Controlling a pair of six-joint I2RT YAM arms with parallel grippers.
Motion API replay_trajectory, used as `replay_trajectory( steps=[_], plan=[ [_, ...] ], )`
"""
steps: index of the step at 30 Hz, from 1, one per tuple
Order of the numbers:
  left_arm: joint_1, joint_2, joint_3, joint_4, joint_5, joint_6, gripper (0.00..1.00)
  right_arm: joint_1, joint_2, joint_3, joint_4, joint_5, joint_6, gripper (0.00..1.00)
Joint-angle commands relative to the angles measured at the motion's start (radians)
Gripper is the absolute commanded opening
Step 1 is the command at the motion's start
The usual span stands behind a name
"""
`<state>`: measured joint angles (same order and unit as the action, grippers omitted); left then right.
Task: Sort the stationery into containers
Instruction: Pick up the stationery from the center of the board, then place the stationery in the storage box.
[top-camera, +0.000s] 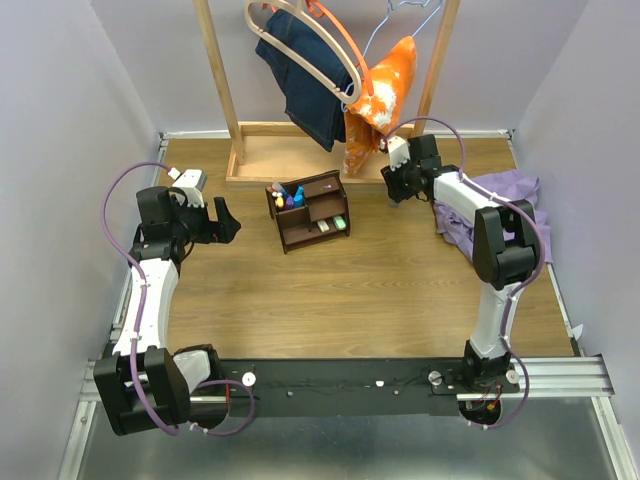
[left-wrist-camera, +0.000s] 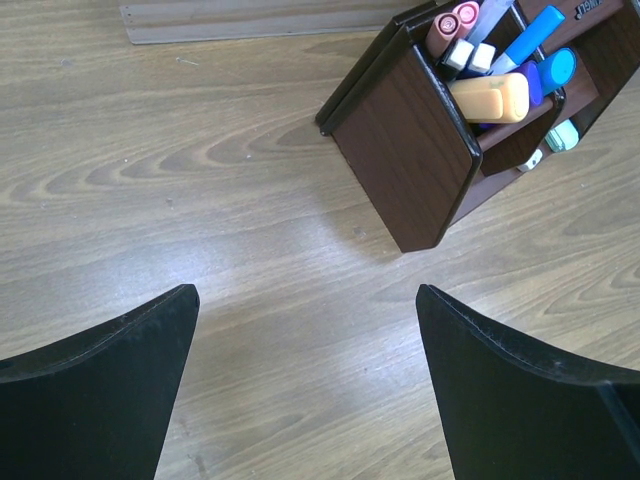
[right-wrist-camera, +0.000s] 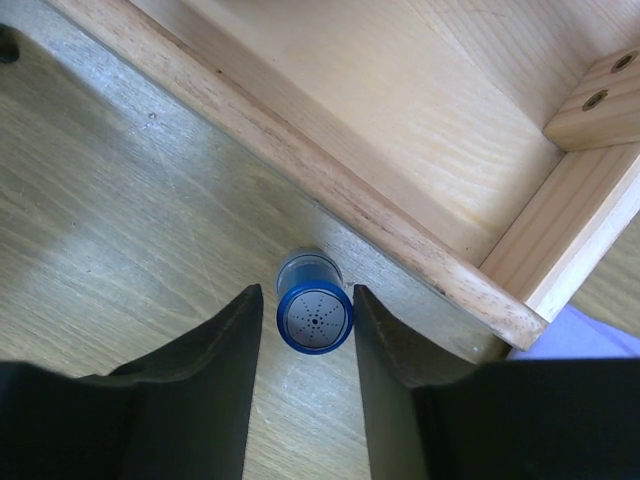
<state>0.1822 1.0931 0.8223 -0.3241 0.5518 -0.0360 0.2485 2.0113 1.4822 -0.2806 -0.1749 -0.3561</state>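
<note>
On the table (top-camera: 400, 290), left gripper (left-wrist-camera: 305, 292) gapes empty; right gripper (right-wrist-camera: 308, 290) brackets blue-capped item (right-wrist-camera: 314, 318), grip unclear

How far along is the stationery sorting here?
Done: several pens and highlighters stand in the organizer. In hand: the right gripper brackets the blue-capped item beside the rack base; grip unclear. Remaining: carrying it to the organizer. The left gripper is open and empty; no other loose stationery shows.
</note>
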Motion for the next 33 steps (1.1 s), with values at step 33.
replay_trajectory(
  steps=[33],
  plan=[
    [0.008,-0.119,0.029,-0.007,0.01,-0.007,0.99,0.296,-0.326,0.162,-0.338,-0.129,0.002,0.33]
  ],
)
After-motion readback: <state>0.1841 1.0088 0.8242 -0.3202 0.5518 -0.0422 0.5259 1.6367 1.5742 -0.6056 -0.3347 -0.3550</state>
